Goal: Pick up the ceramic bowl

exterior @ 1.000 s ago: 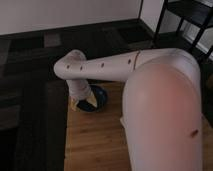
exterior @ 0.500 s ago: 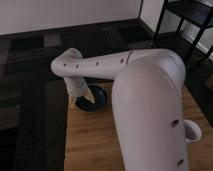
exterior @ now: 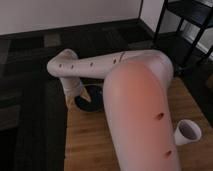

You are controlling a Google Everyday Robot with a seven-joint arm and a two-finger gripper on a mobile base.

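Observation:
The ceramic bowl [exterior: 90,104] is dark and glossy. It sits on the far left corner of the wooden table [exterior: 87,145], partly hidden by my arm. My gripper [exterior: 76,93] hangs from the white wrist, down at the bowl's left rim. It is over or touching the rim, and I cannot tell which. My large white arm [exterior: 140,110] fills the middle of the view and hides the bowl's right side.
A white tapered cup [exterior: 189,132] stands at the table's right side, next to my arm. A black metal shelf [exterior: 192,20] stands at the far right. Dark carpet tiles [exterior: 30,75] lie beyond and left of the table's edge.
The big arm link has swung aside and uncovered the white cup at the right. The gripper has stayed at the bowl, shifting slightly left.

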